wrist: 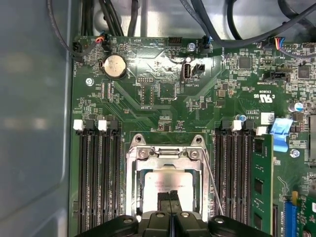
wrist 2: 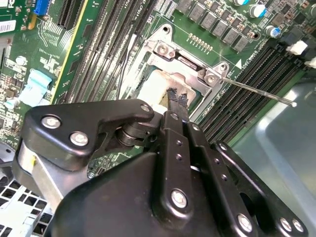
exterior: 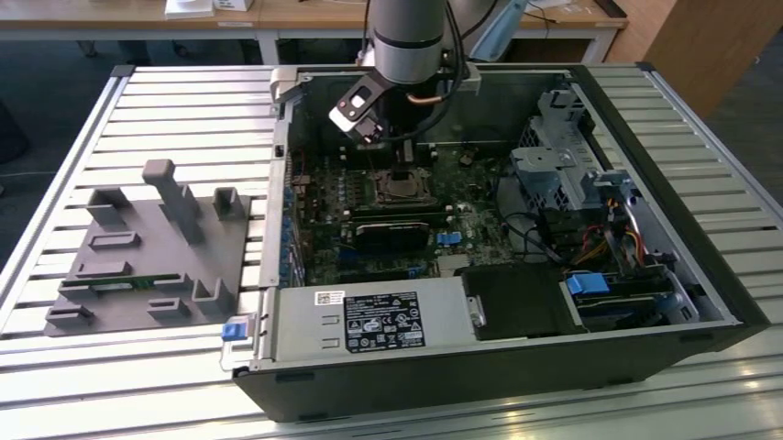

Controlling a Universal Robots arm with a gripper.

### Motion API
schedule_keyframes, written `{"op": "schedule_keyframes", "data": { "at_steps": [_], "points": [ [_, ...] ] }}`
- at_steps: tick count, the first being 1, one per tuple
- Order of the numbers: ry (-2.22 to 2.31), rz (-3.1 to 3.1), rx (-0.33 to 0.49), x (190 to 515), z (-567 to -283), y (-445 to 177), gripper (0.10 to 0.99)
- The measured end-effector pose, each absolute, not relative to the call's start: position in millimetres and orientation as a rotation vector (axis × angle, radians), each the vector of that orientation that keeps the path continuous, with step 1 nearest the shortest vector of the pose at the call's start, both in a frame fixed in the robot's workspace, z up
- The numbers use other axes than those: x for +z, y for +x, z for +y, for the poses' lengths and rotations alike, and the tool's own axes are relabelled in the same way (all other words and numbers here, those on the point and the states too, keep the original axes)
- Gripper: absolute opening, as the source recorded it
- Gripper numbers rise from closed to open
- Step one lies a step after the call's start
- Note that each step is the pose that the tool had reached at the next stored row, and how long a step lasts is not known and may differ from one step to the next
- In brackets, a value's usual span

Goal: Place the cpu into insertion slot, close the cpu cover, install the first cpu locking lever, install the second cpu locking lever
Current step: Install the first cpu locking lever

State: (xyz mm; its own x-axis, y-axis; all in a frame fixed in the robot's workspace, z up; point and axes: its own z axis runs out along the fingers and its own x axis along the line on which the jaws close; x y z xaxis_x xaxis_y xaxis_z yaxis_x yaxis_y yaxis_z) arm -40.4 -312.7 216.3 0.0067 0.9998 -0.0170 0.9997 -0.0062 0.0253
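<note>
Gripper [wrist: 170, 195] fingers pressed together, gripping nothing, tips just over the cpu [wrist: 165, 178], which lies in the insertion slot [exterior: 401, 186] between the motherboard's [wrist: 163, 98] two memory-slot banks. The cpu cover [wrist: 132, 173] frames the chip. A thin locking lever [wrist 2: 256, 91] juts out over the slots. The power supply's label [exterior: 381, 323] carries print.

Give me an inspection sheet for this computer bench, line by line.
Surface: slatted metal table bearing an open computer case.
Job's things: cpu sits in the insertion slot; cpu cover looks down around it; one locking lever sticks out free.
Clutter: grey fixture plate on the exterior view's left of the case.
Hand: hand shut, tips over the cpu.
Cables: black cables at the motherboard edge.
Surroundings: wooden desk behind the table.
</note>
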Motion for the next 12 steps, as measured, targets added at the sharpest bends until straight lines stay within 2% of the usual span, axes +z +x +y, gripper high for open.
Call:
{"op": "schedule_keyframes", "data": {
  "at_steps": [12],
  "points": [
    [2.207,2.193,0.009,222.2,-312.7,-40.4,0.106]
  ]
}}
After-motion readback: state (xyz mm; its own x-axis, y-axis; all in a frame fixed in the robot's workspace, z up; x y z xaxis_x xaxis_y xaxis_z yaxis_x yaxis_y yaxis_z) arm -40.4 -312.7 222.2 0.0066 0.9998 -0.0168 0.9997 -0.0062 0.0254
